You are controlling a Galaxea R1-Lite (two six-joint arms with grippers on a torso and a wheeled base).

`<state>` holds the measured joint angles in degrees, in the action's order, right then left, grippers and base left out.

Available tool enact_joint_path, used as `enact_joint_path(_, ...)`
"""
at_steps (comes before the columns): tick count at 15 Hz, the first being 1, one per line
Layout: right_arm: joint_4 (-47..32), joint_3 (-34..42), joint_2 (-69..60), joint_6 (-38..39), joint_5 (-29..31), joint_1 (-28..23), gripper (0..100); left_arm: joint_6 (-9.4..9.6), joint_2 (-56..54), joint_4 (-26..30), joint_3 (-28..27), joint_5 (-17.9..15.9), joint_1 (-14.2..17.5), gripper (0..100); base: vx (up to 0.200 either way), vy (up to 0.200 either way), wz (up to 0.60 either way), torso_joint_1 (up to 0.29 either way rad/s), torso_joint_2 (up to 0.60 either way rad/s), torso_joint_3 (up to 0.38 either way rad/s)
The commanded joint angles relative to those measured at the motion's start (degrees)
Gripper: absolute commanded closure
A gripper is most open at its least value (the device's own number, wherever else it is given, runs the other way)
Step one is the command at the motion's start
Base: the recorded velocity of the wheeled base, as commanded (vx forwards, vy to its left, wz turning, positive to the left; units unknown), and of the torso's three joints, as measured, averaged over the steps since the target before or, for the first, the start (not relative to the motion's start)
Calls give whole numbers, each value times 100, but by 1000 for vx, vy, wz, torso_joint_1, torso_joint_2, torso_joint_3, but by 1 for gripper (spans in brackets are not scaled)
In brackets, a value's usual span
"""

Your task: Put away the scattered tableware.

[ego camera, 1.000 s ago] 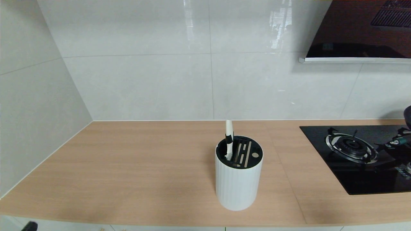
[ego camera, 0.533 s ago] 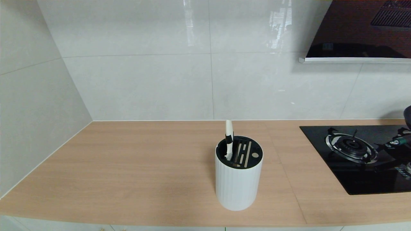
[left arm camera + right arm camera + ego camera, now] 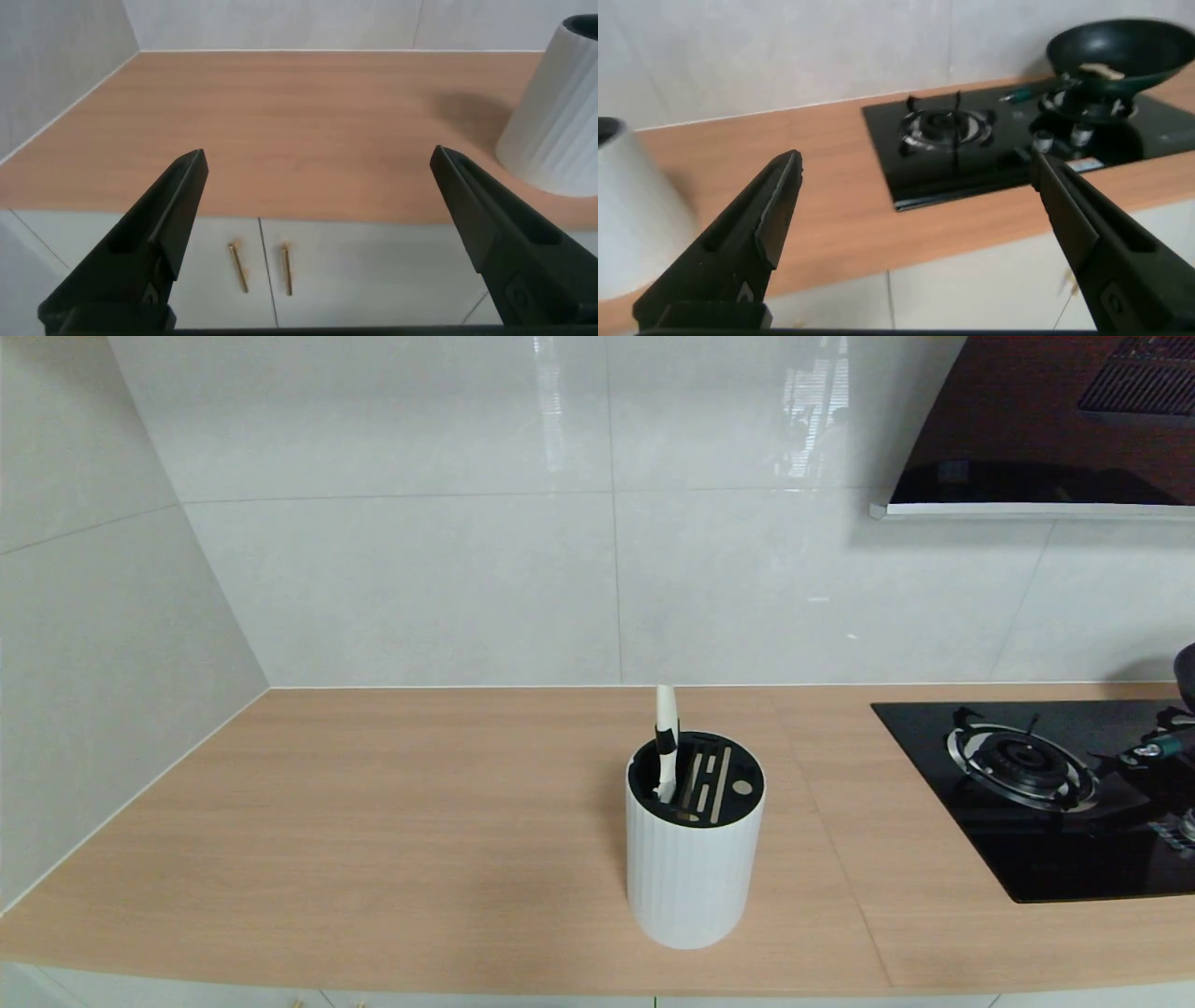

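We saw a holder standing on the bench, near the front edge and a bit right of the middle. A utensil stood in the holder's left side and stuck up above its rim. To the right, well apart from the holder, a stove was set into the bench. A pan sat on the stove's far right part. A hood hung above the stove. The wall ran behind the bench and along its left end. Cupboard doors were under the bench's front edge. The left pincer hung in front of the bench, left of the holder.
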<state>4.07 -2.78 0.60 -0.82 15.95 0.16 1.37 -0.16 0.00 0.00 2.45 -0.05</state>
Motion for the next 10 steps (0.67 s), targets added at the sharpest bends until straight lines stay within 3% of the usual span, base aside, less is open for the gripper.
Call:
enact_joint_path(1, -117, 278, -60, -41, 5, -16, 0, -110, 16, -9, 0, 1, 5, 0, 0, 0, 0, 0, 0, 0)
enact_joint_path(2, -117, 278, -60, -24, -4, -16, 0, -233, 16, -18, 0, 10, 5, 0, 0, 0, 0, 0, 0, 0)
enact_joint_path(6, -108, 278, -51, -85, -171, -7, 0, -216, 16, -18, 0, 10, -4, 0, 0, 0, 0, 0, 0, 0)
enact_joint_path(10, -495, 269, -51, -41, -1955, -7, 0, -216, 16, -18, 0, 10, -4, 0, 0, 0, 0, 0, 0, 0)
